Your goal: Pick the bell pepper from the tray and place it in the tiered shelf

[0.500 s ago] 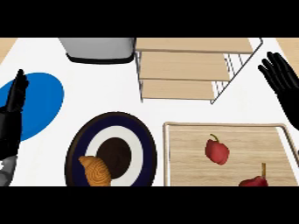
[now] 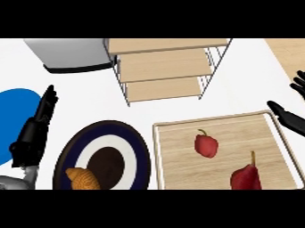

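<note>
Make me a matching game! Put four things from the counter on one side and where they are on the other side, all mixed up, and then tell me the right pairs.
Things:
1. croissant
2. bell pepper
3. tiered shelf
4. left hand

Places:
A. on the wooden tray
B. at the back of the counter, beside the grey appliance
C. on the dark blue plate
D. at the view's left, next to the blue mat

Right pairs: 1-C, 2-A, 3-B, 4-D
</note>
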